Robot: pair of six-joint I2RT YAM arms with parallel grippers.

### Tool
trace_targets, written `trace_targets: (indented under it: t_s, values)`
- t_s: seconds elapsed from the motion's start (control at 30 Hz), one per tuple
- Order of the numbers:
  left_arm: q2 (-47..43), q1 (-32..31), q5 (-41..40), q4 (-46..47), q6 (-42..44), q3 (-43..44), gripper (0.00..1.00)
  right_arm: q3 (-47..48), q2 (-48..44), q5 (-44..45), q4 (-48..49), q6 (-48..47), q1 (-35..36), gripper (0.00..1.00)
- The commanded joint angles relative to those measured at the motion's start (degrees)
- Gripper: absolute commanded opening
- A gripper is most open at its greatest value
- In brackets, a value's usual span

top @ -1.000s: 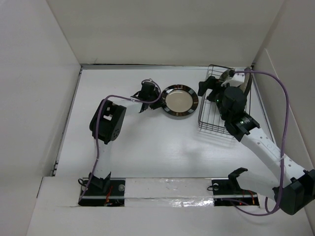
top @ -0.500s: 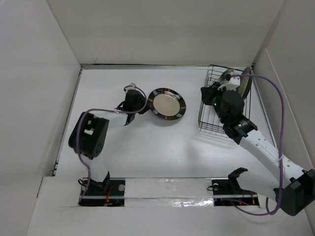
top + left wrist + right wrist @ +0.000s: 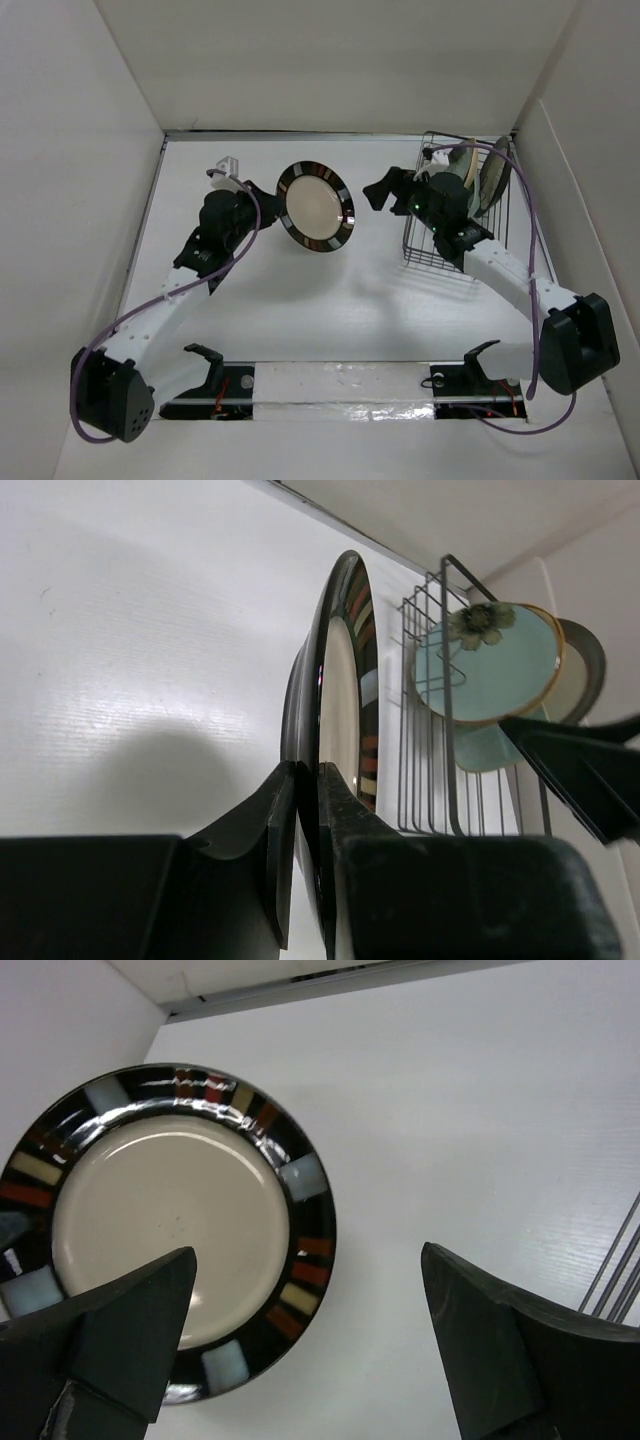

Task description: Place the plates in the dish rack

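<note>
From above: found the black-rimmed cream plate off the table and tipped up on edge, left of the dish rack and apart from it, face turned toward the rack. Pinched at the rim farthest from the rack by the left gripper. Had lain flat just beside the rack a second before, then drawn away from it, and only now stood raised. Found the right gripper swung out from over the rack to the rack's left side, spread wide and aimed at the plate, not touching it. Counted at least two other plates standing at the rack's far right end.

From the left wrist: saw the plate edge-on, rim clamped between the two fingers, the rack behind it with a pale green flowered plate leaning inside.

From the right wrist: looked straight at the plate's cream face, both fingers held well apart with nothing between them, rack bars just showing at the right.

Judged as a hand-over being set up: plate lifted and presented, receiving pincer open and near but not yet closed on it. Left to do: take the rim on the rack side, let go on the other, then stand the plate between the bars left of those already loaded.
</note>
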Motion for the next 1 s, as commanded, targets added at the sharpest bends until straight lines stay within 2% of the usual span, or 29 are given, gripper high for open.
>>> trace_targets:
  t_s: [0.0,0.1,0.27,0.4,0.5,0.53,0.63,0.73,0.77,0.83,0.87,0.93,0.97]
  values:
    - [-8.1,0.2,5.9,4.5,0.1,1.1,0.0,0.2,0.0,-10.4,7.8,1.3,-2.3,1.0]
    - [-11.3,0.7,10.0,4.2,-0.5,1.1,0.0,-0.3,1.2,-15.4,9.4,1.5,-3.6,1.0]
    - [-14.2,1.8,16.1,5.1,-2.2,1.6,0.0,-4.2,1.6,-25.3,17.6,3.7,-4.1,1.0]
    - [-14.2,4.5,24.6,10.9,-6.8,0.2,0.0,-5.1,3.5,-31.2,20.5,4.6,-4.1,1.0]
    - [-13.8,4.5,28.0,14.6,-7.7,-1.1,0.0,-6.9,4.5,-36.7,25.3,6.4,-4.1,0.98]
    - [-13.5,4.5,28.7,15.1,-7.9,-1.2,0.0,-7.4,5.2,-38.4,29.6,7.2,-4.1,0.97]
    - [-11.9,4.5,32.1,18.5,-9.1,-1.3,0.0,-8.4,7.1,-45.1,37.6,10.5,-4.1,0.85]
    - [-10.8,4.5,33.3,20.0,-9.8,-1.1,0.0,-9.1,8.8,-49.5,44.7,14.3,-3.6,0.62]
    - [-10.3,4.5,33.4,19.5,-9.0,-0.7,0.0,-9.2,9.1,-50.1,45.9,15.0,-3.6,0.45]
    - [-9.9,4.5,32.0,15.9,-7.5,0.8,0.0,-8.8,9.1,-50.9,47.1,16.2,-3.6,0.26]
    - [-9.9,4.5,31.5,14.8,-5.9,1.1,0.0,-8.5,8.8,-51.0,47.2,16.6,-3.6,0.04]
    - [-10.0,5.0,28.8,9.6,-3.9,3.3,0.04,-8.2,7.7,-49.9,45.7,17.1,-3.6,0.0]
    - [-10.2,5.0,27.5,7.3,-2.7,4.2,0.13,-7.7,7.0,-49.2,44.8,16.9,-3.6,0.0]
